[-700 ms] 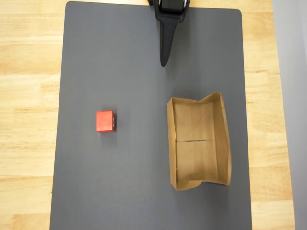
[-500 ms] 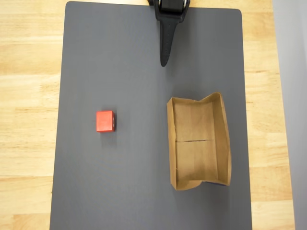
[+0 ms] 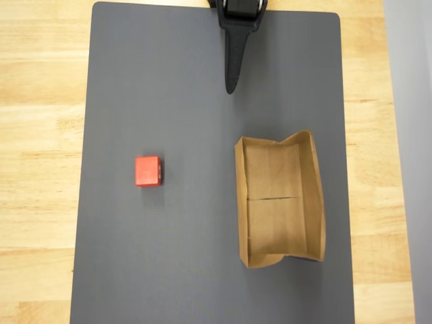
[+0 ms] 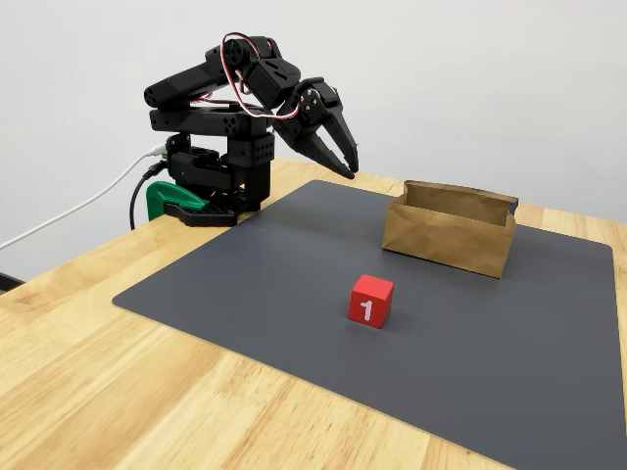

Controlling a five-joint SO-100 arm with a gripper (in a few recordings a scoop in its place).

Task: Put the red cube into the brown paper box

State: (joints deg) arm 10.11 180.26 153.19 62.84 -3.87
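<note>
In the overhead view, the red cube [image 3: 148,171] sits alone on the dark grey mat [image 3: 169,81], left of centre, with open mat on every side. That free placement leaves room for the gripper to come down over it from any direction. The brown paper box [image 3: 312,196] lies well apart to the cube's right, mouth up, its long side running up and down the picture and a fold line crossing its bare floor. Its near wall sags and bows, so the opening is uneven. The gripper [image 3: 231,86] juts in from the top edge as one dark tapered shape pointing down the mat, short of both things and touching neither. From this angle its jaws appear as a single sliver, so the opening cannot be judged here.

In the fixed view, the arm is folded back over its base at the far edge of the wooden worktop [image 4: 118,392], held by a green clamp [image 4: 171,199]. This looks like a resting pose, which keeps the mat free. The gripper [image 4: 347,157] hangs in the air above the mat's far edge, its two fingers close together with at most a narrow slit between the tips, and it holds nothing. The cube [image 4: 370,299] shows a white "1" on its near face and stands nearer the camera than the box [image 4: 449,235]. Judging by this, the task has not yet begun.
</note>
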